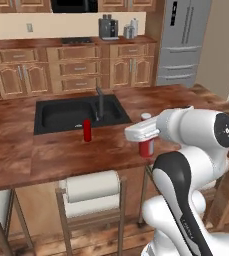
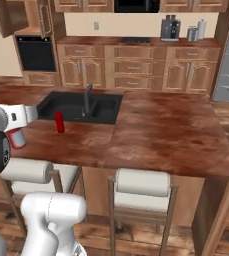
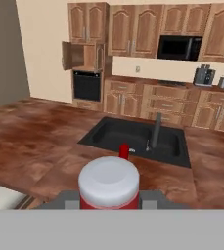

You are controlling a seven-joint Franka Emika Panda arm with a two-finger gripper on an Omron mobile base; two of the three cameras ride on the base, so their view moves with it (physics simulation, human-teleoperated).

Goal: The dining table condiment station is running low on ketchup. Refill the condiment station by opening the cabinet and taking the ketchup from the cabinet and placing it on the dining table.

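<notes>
Red ketchup (image 3: 108,190), white cap, looks light, stiff, slick; gripper (image 3: 109,199) fingers clamp its body, table (image 1: 16,145) sink (image 3: 133,136) at 12.

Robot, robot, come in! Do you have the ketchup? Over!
Gripper shut on ketchup, over dining table. All-red bottle ahead by sink. Cabinet open.

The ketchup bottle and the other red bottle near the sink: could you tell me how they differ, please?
The ketchup wears a white cap; the all-red bottle is red throughout. The ketchup looks stouter, the all-red bottle slimmer. The ketchup sits between the fingers of the gripper; the all-red bottle stands free by the sink. Both are red, upright, at the dining table.
</notes>
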